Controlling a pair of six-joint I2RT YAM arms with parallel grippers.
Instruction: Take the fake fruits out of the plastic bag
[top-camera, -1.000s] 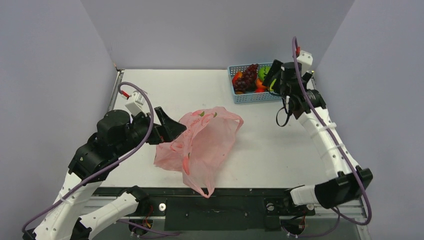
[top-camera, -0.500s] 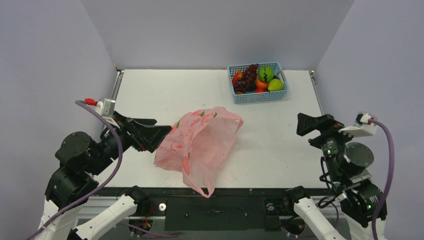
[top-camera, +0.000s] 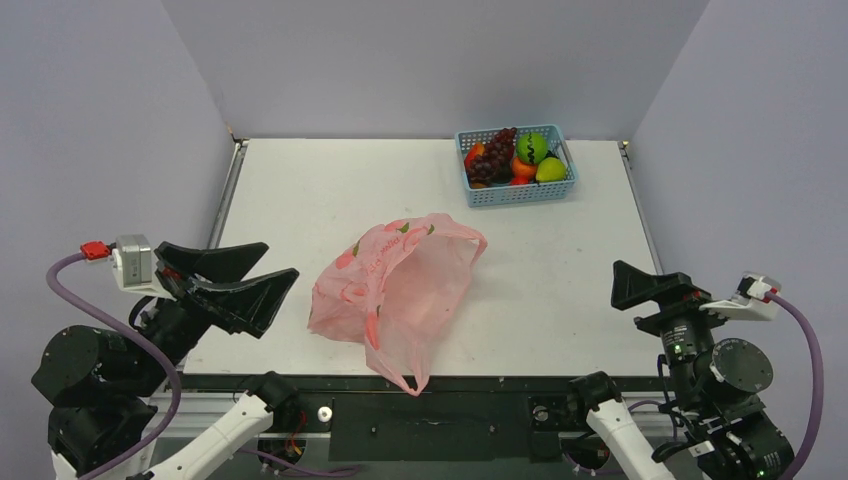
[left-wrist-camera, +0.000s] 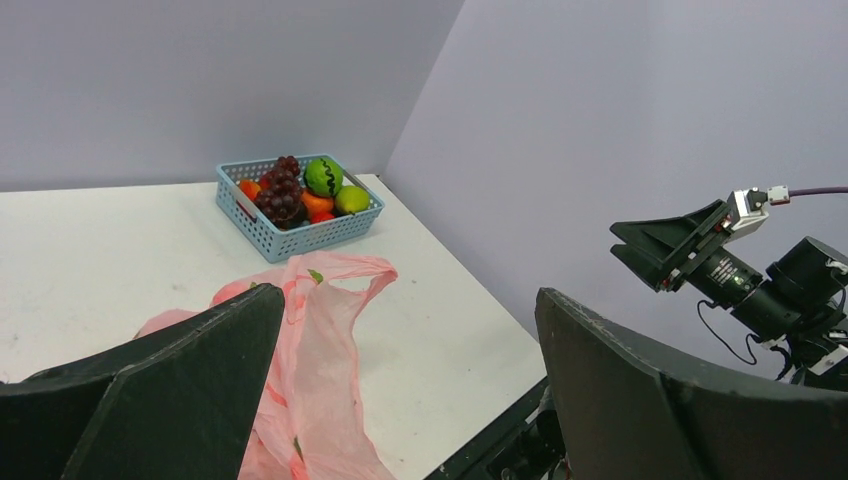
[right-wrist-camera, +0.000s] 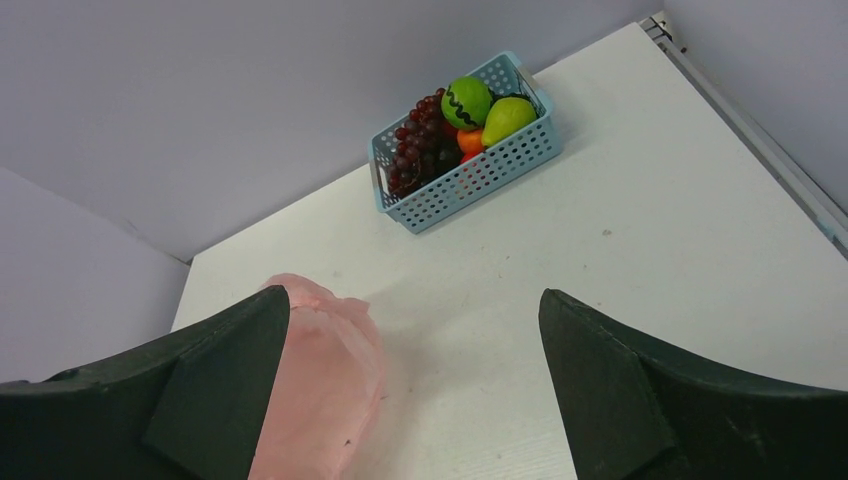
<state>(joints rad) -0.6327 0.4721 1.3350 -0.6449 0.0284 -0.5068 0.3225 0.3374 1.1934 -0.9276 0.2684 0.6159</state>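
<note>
Lying between released left claw (top-camera: 278, 262), released right claw (top-camera: 620, 285), plastic bag (top-camera: 400, 290), touching neither.

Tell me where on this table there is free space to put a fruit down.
The widest bare patch of the table is far left, between its far edge and the pink plastic bag. Another lies right of the bag, nearer than the blue mesh basket. The far-right corner is crowded by the full basket.
</note>
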